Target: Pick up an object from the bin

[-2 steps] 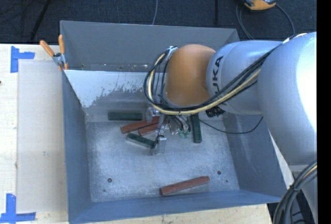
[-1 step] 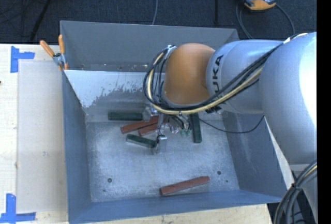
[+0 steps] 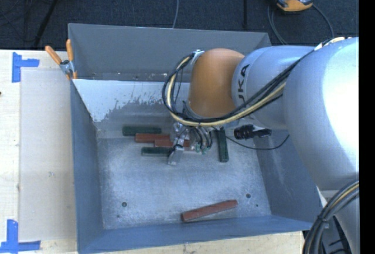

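We see the gripper (image 3: 179, 146) down beside the reddish-brown bar (image 3: 152, 139), but cannot tell how open it is.

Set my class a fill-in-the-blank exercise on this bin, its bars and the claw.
The lone bar near the bin's front wall is ___ in colour. The claw sits at the right end of a cluster of bars, nearer the ___ wall. The arm reaches in from the view's ___ side.
Missing words: reddish-brown, back, right.
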`<state>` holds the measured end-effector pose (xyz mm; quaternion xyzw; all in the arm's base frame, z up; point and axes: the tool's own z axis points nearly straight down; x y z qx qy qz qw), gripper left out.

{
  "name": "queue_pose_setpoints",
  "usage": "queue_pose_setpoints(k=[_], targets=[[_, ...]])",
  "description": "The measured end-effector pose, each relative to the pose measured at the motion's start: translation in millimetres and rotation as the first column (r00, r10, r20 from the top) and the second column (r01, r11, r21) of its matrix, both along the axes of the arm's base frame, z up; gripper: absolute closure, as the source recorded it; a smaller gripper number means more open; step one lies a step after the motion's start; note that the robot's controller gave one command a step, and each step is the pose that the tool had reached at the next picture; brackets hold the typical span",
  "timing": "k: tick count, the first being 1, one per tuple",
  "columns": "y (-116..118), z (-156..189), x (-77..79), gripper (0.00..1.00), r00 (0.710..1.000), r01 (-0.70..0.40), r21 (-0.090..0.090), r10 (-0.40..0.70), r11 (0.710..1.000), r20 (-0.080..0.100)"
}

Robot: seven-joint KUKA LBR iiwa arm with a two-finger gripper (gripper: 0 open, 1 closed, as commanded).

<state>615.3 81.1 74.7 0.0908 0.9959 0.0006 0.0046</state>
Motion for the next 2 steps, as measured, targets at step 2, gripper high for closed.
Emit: queue_pose_setpoints(k=[2], targets=[[12, 136, 4.0, 1.00, 1.000, -0.002, 0.000, 0.002, 1.000, -0.007]])
